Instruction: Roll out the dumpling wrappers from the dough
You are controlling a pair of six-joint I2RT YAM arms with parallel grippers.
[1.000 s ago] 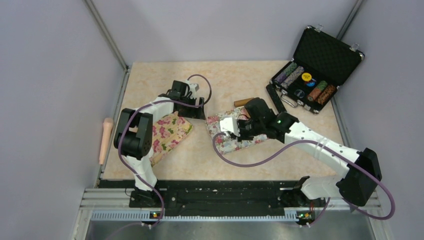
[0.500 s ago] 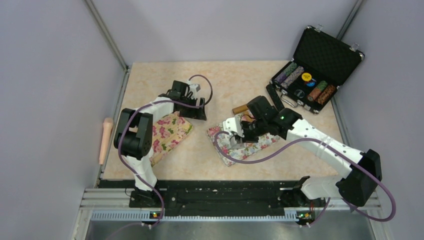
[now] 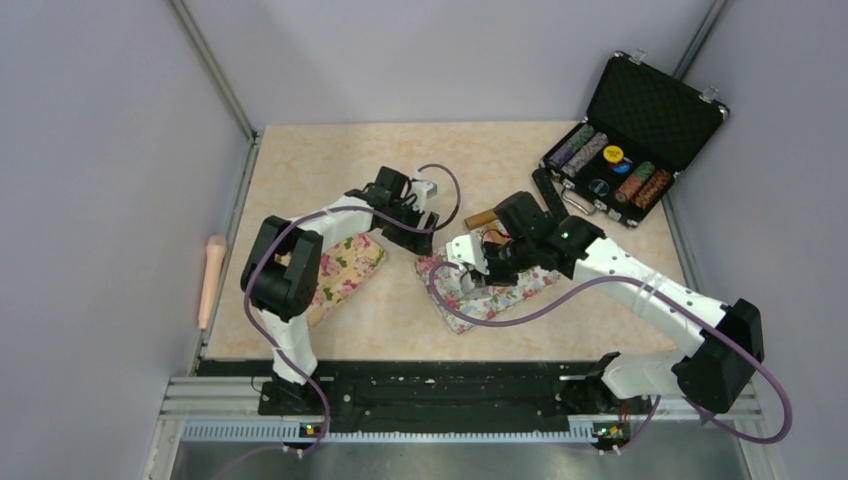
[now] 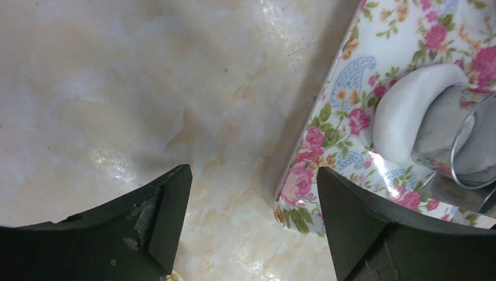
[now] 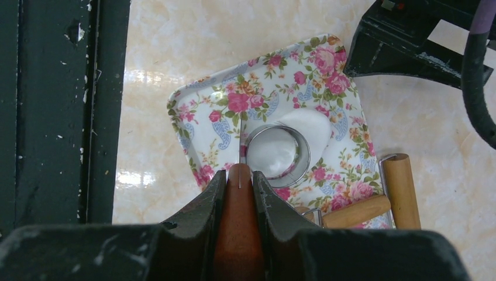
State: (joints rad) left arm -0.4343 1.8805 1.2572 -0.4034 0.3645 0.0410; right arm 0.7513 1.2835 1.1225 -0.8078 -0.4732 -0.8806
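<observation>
As I judge it, the task is in its early part. One piece of white dough [image 5: 316,124] lies on the floral tray [image 5: 202,126] near the middle of the table [image 4: 117,88], and it is the only dough the views show. In the left wrist view its edge looks thick and rounded, so I take it to be only partly flattened. No finished dumpling wrappers appear anywhere, neither on the tray nor on the bare tabletop beside it.

The metal ring cutter [image 5: 306,155] stands on the near-right part of the dough. White shows inside the ring, and more dough spreads out past its far-left side. The right gripper [image 5: 238,175] is pressed together on a brown wooden handle [image 5: 238,202], whose tip meets the ring's rim. This suggests a first disc is being cut or lined up. Whether the ring has gone through the dough cannot be told.

The left gripper [image 4: 252,172] has its fingers spread wide with nothing between them. It hangs over bare table just beside the tray's left edge and does not touch the dough.

A small wooden hand roller [image 5: 400,187] lies at the far-right edge of the tray, and neither gripper holds it.

Nearly all the work seems to remain. The dough needs thinning, and the discs must be cut and then freed from the rest.
</observation>
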